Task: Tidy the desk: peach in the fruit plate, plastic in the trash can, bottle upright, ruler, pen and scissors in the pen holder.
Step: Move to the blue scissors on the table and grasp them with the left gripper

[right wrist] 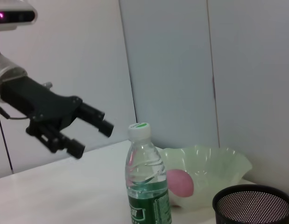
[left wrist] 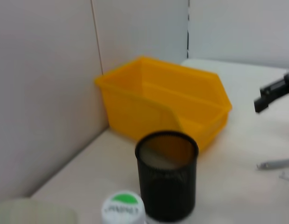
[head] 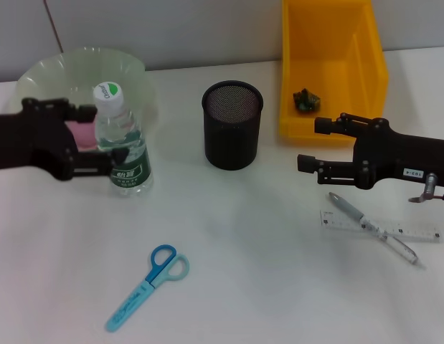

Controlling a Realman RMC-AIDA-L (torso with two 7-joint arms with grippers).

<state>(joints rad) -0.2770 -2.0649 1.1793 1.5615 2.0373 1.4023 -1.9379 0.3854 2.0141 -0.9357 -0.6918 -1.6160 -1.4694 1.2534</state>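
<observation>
L claw (head: 100, 140) apart, level, beside upright bottle (head: 124, 150) | R claw (head: 312, 145) apart, level above pen (head: 374, 229)

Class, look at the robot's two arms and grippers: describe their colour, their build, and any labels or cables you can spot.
Both arms are matte black. The left gripper and the right gripper each have two slim, straight black fingers on a boxy body with exposed linkage bars. The right arm carries a small white label and a thin cable loop near its wrist. From the right wrist view, a dark cable hangs behind the left arm.
</observation>
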